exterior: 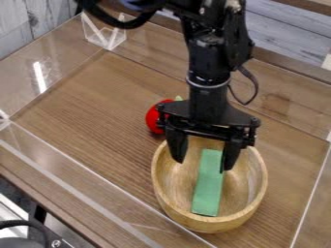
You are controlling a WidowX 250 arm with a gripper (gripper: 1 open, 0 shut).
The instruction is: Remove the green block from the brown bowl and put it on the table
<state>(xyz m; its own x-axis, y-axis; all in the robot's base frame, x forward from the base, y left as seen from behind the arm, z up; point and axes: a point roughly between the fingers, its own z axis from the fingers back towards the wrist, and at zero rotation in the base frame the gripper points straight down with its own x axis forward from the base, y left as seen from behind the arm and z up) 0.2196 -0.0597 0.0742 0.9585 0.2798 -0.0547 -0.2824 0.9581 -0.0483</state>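
Note:
The green block (207, 188) lies flat inside the brown bowl (168, 186), running from the bowl's far side toward its near side. My gripper (204, 155) hangs straight down over the bowl, open. Its two black fingers (175, 157) straddle the far end of the block, one on each side, with tips just inside the rim. Nothing is held. The table (91, 107) is brown wood grain and the bowl sits near its front right.
A red strawberry-shaped toy (158, 114) lies on the table just behind the bowl, partly hidden by the gripper. Clear acrylic walls (39, 145) enclose the tabletop. A clear plastic stand (104, 34) sits at the back left.

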